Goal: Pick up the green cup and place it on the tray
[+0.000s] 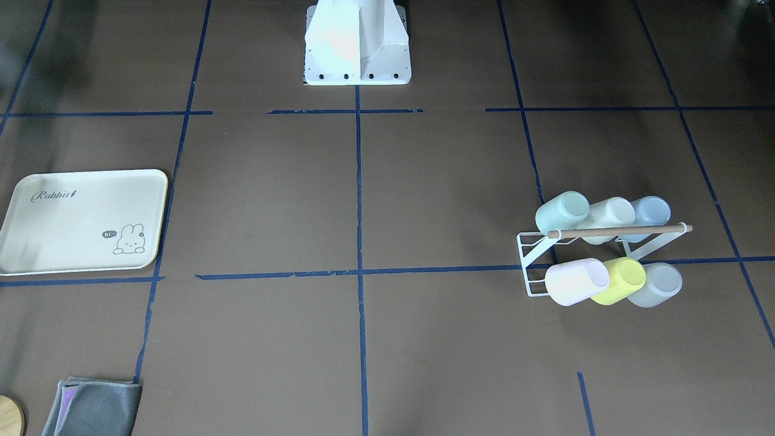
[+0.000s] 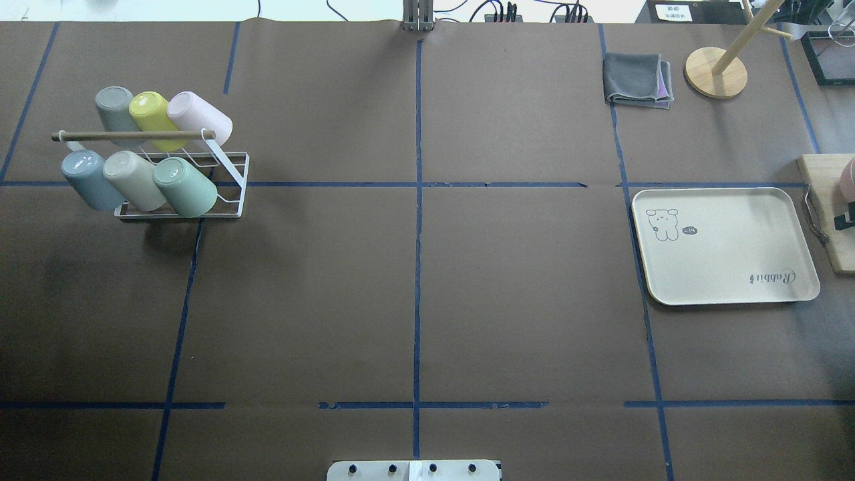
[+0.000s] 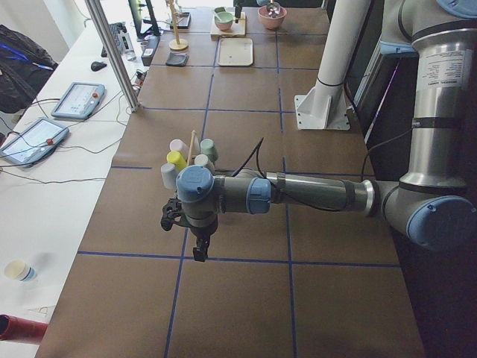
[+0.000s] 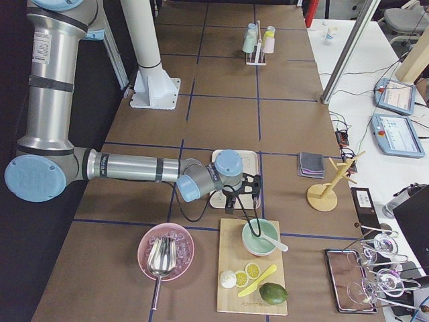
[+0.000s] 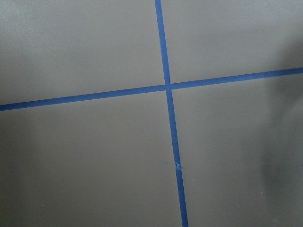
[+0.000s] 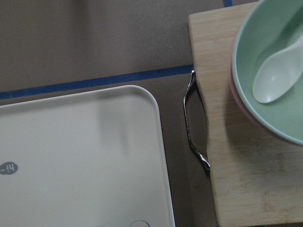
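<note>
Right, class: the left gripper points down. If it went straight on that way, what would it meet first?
Probably the bare brown table, near a crossing of blue tape lines: the left gripper hangs above it and its wrist view shows nothing else below. Exact height is unclear.

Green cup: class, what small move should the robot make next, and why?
Probably swing the left pincer toward the green cup. It sits on the white rack on the robot's left, that pincer hangs over bare table nearby, and the tray holds nothing.
</note>
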Controlling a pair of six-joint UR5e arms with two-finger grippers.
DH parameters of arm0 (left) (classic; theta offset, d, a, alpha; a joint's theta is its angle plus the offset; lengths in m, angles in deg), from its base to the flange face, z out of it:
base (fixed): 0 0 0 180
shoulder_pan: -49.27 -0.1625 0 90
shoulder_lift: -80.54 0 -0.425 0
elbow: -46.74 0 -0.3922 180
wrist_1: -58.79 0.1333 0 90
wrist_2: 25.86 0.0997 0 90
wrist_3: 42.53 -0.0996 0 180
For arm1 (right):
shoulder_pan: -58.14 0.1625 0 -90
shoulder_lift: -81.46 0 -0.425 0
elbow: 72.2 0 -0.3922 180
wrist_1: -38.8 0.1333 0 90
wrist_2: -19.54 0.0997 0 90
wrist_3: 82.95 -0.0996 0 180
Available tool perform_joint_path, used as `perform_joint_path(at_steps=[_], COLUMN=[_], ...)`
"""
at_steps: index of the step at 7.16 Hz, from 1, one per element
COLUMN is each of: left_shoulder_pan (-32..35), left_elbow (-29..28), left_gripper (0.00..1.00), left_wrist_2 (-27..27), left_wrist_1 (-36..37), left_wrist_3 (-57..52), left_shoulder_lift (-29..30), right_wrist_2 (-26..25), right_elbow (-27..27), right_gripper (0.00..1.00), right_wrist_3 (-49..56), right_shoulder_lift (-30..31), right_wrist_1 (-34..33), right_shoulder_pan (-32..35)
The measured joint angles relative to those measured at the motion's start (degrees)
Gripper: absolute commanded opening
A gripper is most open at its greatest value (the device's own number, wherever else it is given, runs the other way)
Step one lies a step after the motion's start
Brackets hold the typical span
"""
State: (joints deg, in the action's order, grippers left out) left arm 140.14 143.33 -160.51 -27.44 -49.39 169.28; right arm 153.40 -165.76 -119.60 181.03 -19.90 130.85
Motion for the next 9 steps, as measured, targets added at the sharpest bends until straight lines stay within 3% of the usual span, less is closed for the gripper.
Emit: perform_joint_path(at_steps=[3, 8, 9], left_shoulder_pan=[0.0, 0.0, 0.0], left_elbow=[0.3, 0.3, 0.3], left_gripper=[1.00, 1.00, 1.00], left_wrist_2=[0.0, 0.0, 0.0], left_wrist_1=[0.0, 0.0, 0.0], left_wrist_3=[0.0, 0.0, 0.0], left_shoulder_lift=[0.0, 0.1, 0.1], right_wrist_2=[-1.8, -1.8, -1.8], right_elbow=[0.8, 6.2, 6.7], right_gripper=[1.00, 1.00, 0.92], right_wrist_3=[-3.7, -3.7, -3.7], right_shoulder_lift=[0.2, -1.3, -1.6], right_wrist_1=[0.4, 2.8, 2.9], right_shoulder_pan=[-5.6, -8.7, -9.1])
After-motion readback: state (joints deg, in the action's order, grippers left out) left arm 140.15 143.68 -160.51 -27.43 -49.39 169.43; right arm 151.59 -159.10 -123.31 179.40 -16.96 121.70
